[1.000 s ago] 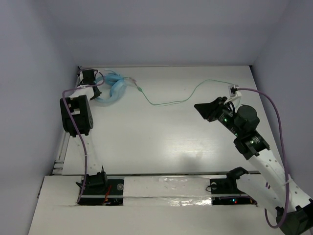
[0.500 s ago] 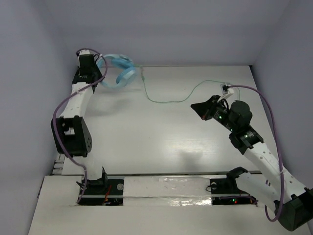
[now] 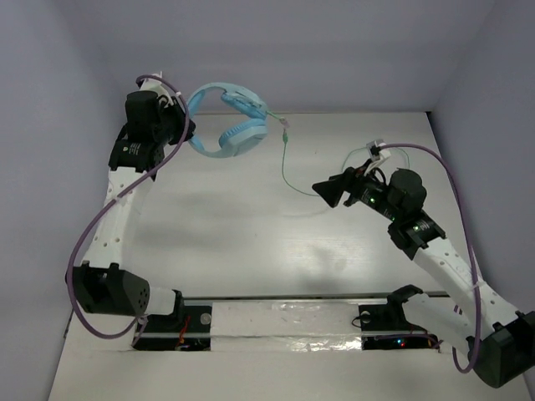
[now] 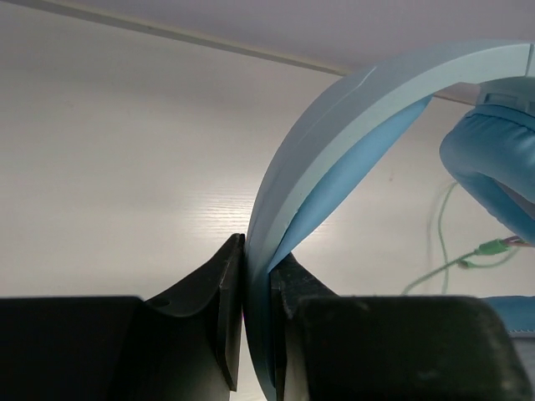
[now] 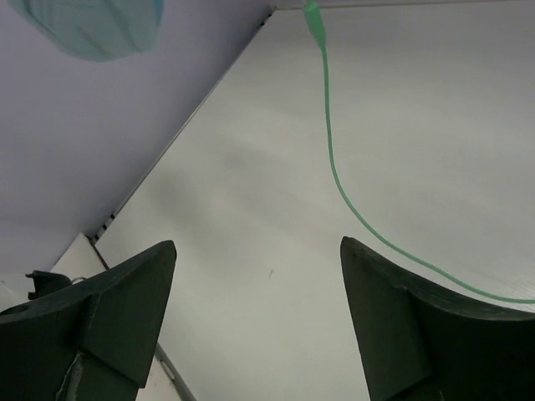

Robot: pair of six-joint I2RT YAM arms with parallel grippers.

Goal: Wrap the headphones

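Your left hand (image 4: pixel 255 284) is clamped on the headband of the headphones (image 3: pixel 238 138), holding them above the surface (image 3: pixel 251 251) at eleven o'clock. Their pale-green cable (image 3: pixel 285 167) hangs toward centre. Your right hand (image 3: pixel 328 190), at three o'clock, is spread wide and empty, just beside it. You look set to start winding: next, catch the cable and loop it round the headband.

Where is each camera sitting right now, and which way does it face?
Top external: above and behind the bases, looking down on the table; both arms show, the left hand holding the headphones up.
Left wrist: on the left arm, looking along its fingers, shut on the headband.
Right wrist: on the right arm, looking past the open right hand over the table.
Shared: all three show the green cable.
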